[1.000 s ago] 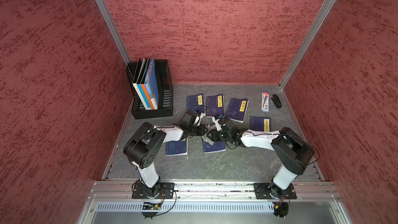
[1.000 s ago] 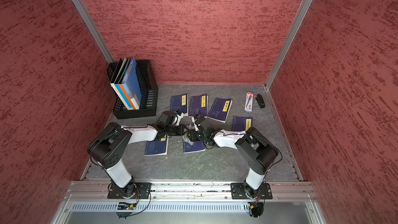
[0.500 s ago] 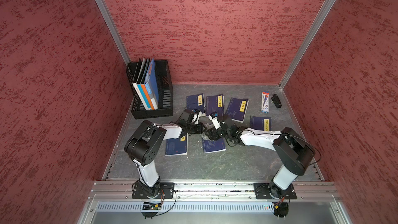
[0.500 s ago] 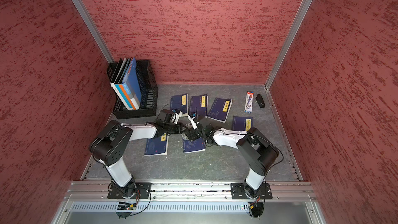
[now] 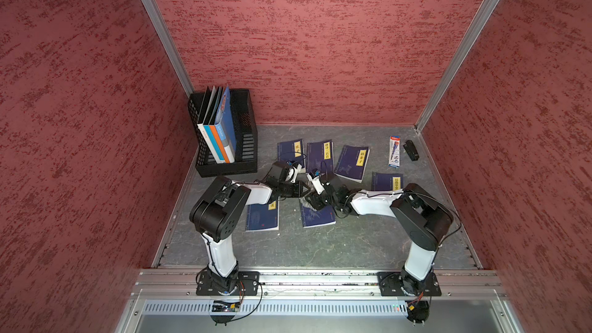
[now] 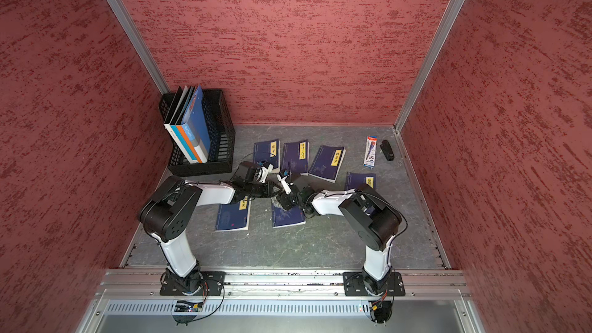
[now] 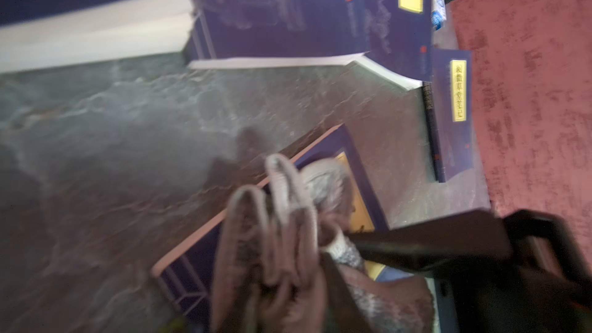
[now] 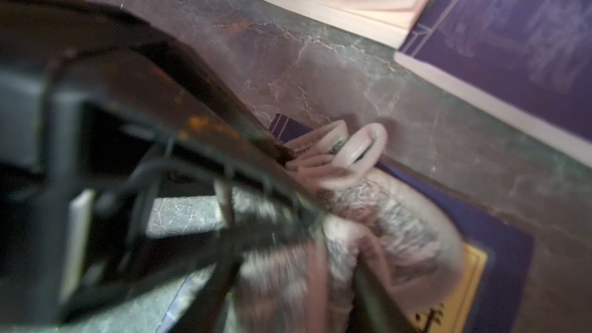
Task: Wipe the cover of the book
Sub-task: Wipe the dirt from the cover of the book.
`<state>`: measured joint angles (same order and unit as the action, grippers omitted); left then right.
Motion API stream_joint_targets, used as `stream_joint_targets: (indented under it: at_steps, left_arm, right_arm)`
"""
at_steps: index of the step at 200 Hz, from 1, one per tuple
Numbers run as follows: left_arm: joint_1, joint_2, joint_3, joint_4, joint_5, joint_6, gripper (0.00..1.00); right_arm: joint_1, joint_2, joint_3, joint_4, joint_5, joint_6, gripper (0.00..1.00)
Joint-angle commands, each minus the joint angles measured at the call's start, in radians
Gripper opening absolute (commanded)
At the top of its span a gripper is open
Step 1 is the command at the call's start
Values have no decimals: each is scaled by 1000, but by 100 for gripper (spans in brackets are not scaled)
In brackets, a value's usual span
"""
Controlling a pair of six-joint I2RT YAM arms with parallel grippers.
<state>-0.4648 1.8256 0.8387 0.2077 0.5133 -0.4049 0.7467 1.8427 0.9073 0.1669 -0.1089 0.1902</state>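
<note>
The two grippers are meeting tip to tip over one spot, and the cloth [image 5: 308,202] is sitting bunched right at both of them. The left gripper [image 5: 300,189] is reaching in from one side and the right gripper [image 5: 314,202] from the other. The wrist views are showing folds of cloth crowding each gripper's tips, but they are blurred, so I cannot tell whether either one is clamping the cloth or standing slack around it. Directly beneath the right gripper, and just to the right of the left one, the book [image 5: 319,217] is lying flat and closed. Its labelled end is lying under the cloth, and the rest of its cover is running back from the grippers toward the robot's bases, bare. Judging from this, the wipe is looking barely under way: the cloth is resting on one end of the cover only, and most of the cover is waiting for a pass. Partly under the left arm another book [image 5: 262,216] is lying flat, and well beyond both grippers a row of books [image 5: 320,156] is lying along the back.
</note>
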Motion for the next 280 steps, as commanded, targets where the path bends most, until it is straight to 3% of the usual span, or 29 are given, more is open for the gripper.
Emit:
stream_joint_targets:
  at_steps: [1,15,26,93,143,179,230,253,280]
  left_arm:
    - [12,14,-14,-59,-65,-23,55]
    - [34,-14,-34,-39,-58,-52,64]
    - [53,-39,-48,-29,-44,-65,66]
    - [71,-231,-49,-160,-89,-34,74]
    - [75,-481,-108,-318,-224,-2,82]
    - [84,-633,-157,-414,-280,16,87]
    - [91,-691,-198,-488,-310,19,88]
    - [95,-717,-208,-496,-329,19,88]
    - [108,-708,-199,-496,-327,24,88]
  right_arm:
    - [5,48,1,-50,1,17,32]
    - [5,41,-21,-53,12,34,19]
    - [5,24,-46,-51,22,57,14]
    - [5,-167,-175,-193,89,219,14]
    - [31,-266,-316,-224,69,367,15]
    - [10,-141,-154,-241,161,296,16]
    - [-67,100,135,-282,198,221,16]
    - [-67,62,100,-269,170,241,16]
    - [-56,-60,-58,-233,131,290,16]
